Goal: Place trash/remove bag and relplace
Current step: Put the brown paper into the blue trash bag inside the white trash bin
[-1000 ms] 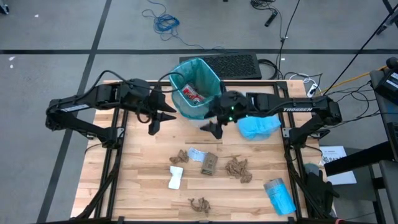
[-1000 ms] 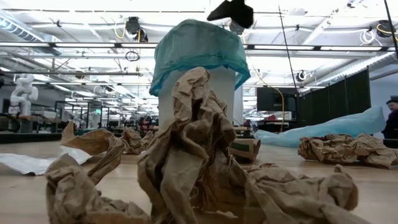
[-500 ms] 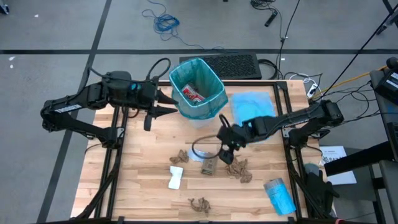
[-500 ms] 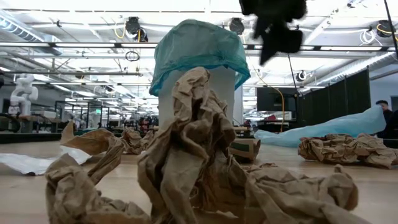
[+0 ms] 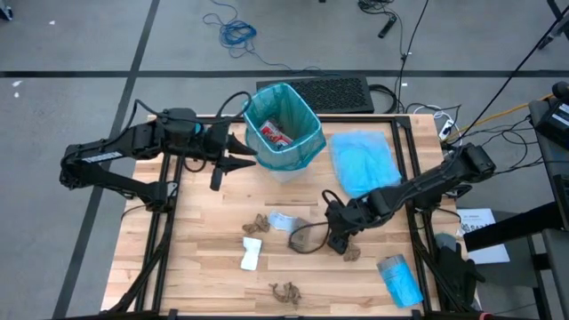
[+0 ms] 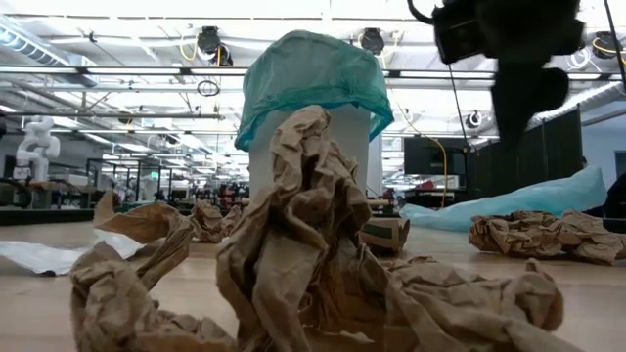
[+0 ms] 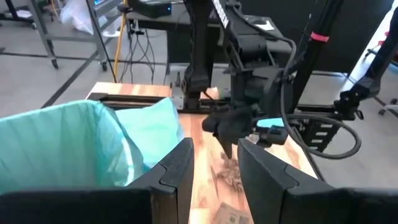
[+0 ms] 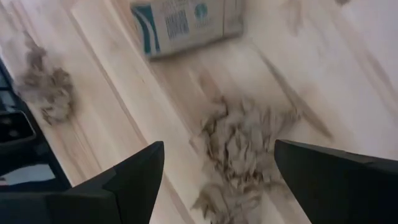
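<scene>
Now the right gripper (image 5: 339,238) hangs low over the wooden table (image 5: 204,276), directly above a crumpled brown paper wad (image 8: 239,146). Its two fingers (image 8: 134,177) stand wide apart, one on each side of the wad, and hold nothing. I judge this spread is chosen so that the loose, irregular paper fits between them before they close.

The left gripper (image 5: 233,160) waits beside the white bin (image 5: 283,169), at the side toward the left arm, just next to the teal bag (image 5: 307,142) that lines it. Its fingers (image 7: 177,171) are partly apart and nothing is between them. Probably it stays there to be ready for the bag, or to steady the bin.

Inside the bin something red and white (image 5: 276,134) already lies, so part of the trash is placed. More trash is on the table: another brown wad (image 5: 256,222) near the middle, a white packet (image 5: 252,254), a small brown carton (image 8: 186,22) just beside the targeted wad, and one more wad (image 5: 285,292) at the near edge. A flat light blue bag (image 5: 363,162) lies on the right of the bin, likely the replacement liner.
</scene>
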### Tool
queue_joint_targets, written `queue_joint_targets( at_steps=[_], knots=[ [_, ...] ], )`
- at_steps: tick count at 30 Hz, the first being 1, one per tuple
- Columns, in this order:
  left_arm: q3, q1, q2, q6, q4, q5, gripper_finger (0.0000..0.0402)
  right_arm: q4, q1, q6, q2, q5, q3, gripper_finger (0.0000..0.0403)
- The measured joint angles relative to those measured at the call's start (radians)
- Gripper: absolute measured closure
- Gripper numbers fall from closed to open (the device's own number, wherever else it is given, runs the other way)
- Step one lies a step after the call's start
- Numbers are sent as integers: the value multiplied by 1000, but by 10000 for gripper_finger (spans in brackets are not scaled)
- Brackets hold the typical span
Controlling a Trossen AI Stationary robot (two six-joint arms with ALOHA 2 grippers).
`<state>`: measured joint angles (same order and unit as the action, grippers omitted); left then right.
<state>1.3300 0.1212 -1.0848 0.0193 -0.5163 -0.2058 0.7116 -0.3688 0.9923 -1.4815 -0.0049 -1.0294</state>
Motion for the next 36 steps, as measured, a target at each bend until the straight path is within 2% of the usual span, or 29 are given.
queue_joint_targets(
  at_steps=[8,13,23,36],
  knots=[
    [0,-1,0,-8,30,0,281,-27,-12,74,0,7,106,106],
    [0,-1,0,-7,31,0,281,-165,3,103,0,4,183,106],
    [0,-1,0,-8,29,0,281,-192,30,96,-9,7,195,106],
    [1,-1,0,-26,28,1,281,-208,38,88,-110,8,195,106]
  ],
)
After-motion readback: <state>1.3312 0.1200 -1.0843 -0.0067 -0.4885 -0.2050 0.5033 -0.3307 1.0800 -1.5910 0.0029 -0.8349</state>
